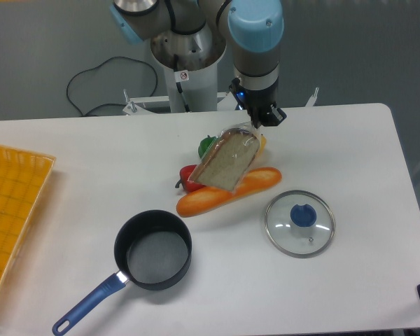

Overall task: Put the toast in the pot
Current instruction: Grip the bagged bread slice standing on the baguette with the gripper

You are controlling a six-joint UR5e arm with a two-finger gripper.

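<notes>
We see the arm reaching down from the top of the view, its grey column and blue-capped joints bunched above the far edge of the table. The wrist points straight down, a small blue light glowing on it. The gripper (257,123) hangs well above the table, its dark fingers (265,116) pinched together on the upper corner of the toast (226,160), which dangles tilted beneath them.

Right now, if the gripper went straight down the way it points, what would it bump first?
The gripper already holds the toast, so probably the toast would press onto the baguette first; depth is unclear.
</notes>
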